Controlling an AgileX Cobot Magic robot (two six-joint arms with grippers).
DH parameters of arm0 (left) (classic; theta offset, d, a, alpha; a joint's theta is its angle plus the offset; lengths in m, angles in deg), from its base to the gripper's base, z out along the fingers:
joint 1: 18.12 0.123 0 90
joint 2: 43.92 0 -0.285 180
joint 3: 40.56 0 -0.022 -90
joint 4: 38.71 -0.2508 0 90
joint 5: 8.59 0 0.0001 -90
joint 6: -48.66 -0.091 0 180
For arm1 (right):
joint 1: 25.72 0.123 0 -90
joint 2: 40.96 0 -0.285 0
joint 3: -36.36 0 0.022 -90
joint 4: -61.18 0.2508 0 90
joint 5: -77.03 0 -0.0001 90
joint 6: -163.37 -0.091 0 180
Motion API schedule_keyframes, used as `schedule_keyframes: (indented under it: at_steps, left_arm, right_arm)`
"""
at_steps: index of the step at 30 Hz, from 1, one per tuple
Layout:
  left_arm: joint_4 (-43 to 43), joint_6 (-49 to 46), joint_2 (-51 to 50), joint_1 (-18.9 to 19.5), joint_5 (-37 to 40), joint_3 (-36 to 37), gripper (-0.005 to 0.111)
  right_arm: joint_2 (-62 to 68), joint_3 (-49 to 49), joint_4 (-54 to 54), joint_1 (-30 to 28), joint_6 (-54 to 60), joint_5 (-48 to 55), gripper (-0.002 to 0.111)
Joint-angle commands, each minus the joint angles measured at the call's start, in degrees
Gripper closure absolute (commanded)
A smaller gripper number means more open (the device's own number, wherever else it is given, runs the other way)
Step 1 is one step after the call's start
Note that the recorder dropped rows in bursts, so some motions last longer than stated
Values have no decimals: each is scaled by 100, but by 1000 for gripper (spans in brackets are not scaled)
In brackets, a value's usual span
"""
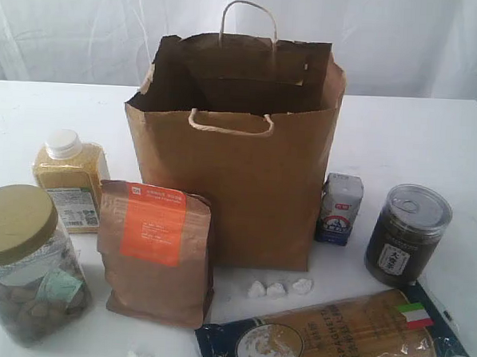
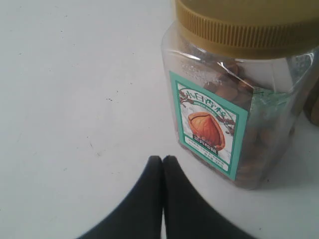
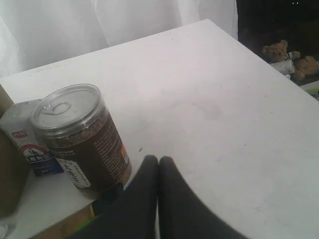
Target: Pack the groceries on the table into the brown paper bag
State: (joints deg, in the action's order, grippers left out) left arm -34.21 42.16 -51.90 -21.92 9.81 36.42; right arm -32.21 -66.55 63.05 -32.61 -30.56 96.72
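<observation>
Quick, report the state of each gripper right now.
Left gripper: closed, holding nothing.
Right gripper: closed, holding nothing.

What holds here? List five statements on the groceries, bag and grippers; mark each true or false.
1. The bag stands upright and open. True.
2. The spaghetti lies inside the bag. False: it lies on the table, in front of the bag.
3. The left gripper and right gripper are shut, holding nothing. True.
4. The jar has a red lid. False: the lid is olive.
5. The carton stands between the bag and the can. True.
</observation>
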Motion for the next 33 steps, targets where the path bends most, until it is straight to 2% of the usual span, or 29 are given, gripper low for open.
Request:
schedule_keyframes:
  at_steps: [1,3,7,9,10,13,16,19,22,25,28,30,31,33]
  left_arm:
    - [11,25,20,-29,93,24,107]
    - [11,25,20,-29,93,24,107]
    - [11,25,20,-29,93,24,107]
    - [11,25,20,-29,93,24,107]
    - [11,25,20,-29,93,24,107]
    - [11,25,20,-29,93,24,107]
    - [11,25,20,-29,93,24,107]
    - [11,25,20,-29,93,24,107]
    - [11,25,20,-29,93,24,107]
    - [11,25,20,-29,93,24,107]
    - [11,25,20,-29,93,24,107]
    - [11,25,20,-29,93,24,107]
    - [11,25,20,-29,93,24,107]
    - [11,25,20,-29,93,24,107]
  right_arm:
    - [12,13,-50,-12,248,-11,108]
    - [12,13,-76,-12,645,2,108]
    - [12,13,-76,-12,587,2,108]
    - [12,13,-313,-12,954,-272,108]
    - [12,13,-242,-12,884,-636,108]
    - [12,13,1278,0,-525,-1848,108]
    - [12,13,1655,0,-1573,-3216,108]
    - [12,13,1669,0,-1610,-4762,108]
    - [160,-39,2346,0,-1594,-6785,108]
    - [546,-788,3195,0,-1594,-7894,108]
    - [1139,-1936,3246,0,-1564,-7980,108]
    - [1623,-2649,2842,0,-1335,-7942,108]
    - [2235,-3328,2264,0,-507,-7875,108]
    - [2916,-4035,1614,0,689,-7486,108]
